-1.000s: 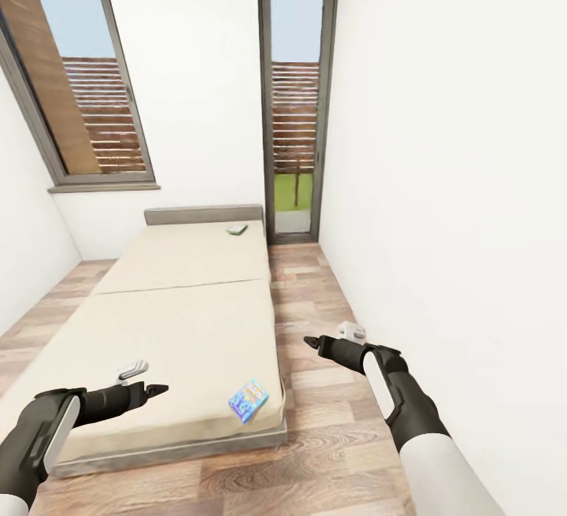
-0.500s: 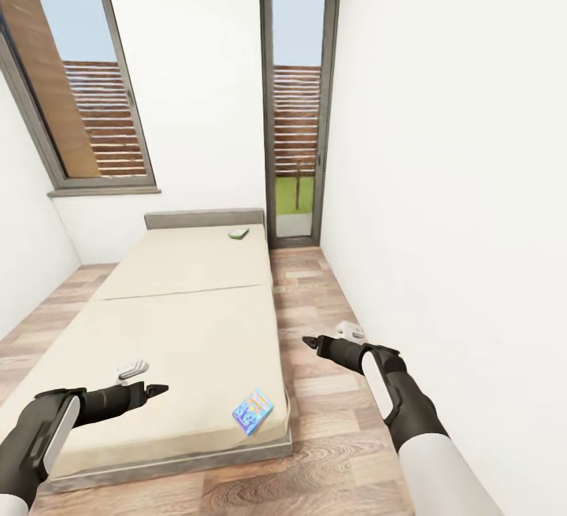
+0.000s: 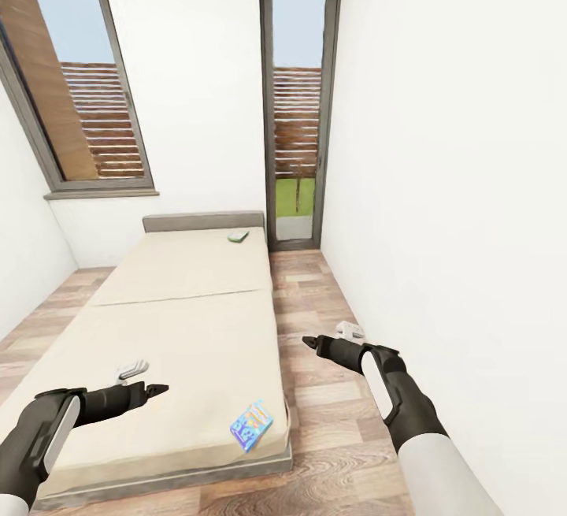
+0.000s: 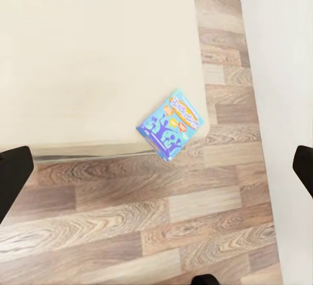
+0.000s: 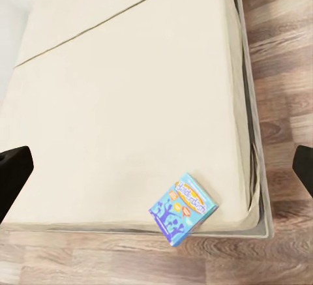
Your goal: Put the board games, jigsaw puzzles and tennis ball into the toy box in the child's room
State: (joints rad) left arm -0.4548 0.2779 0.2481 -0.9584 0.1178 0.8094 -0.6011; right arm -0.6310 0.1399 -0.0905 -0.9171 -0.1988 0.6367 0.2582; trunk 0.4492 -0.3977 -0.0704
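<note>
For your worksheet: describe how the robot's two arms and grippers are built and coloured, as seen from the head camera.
Both arms have white upper segments and black forearms carrying a long white inlay panel. Each narrows to a slim black wrist ending in the left gripper or right gripper, both black with small pointed fingertips. A pale grey-white block sits atop each wrist. No cables or lettering are visible.

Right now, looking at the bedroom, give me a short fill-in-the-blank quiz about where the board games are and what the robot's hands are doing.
1. The flat blue card board game lies at the near corner of the wide beige ____, overhanging its edge.
2. The small white-and-green board game lies close to the grey ____.
3. Both the left gripper and the right gripper hold ____.
4. The floor beside the bed is made of ____ planks.

Missing words: bed; headboard; nothing; wooden
</note>
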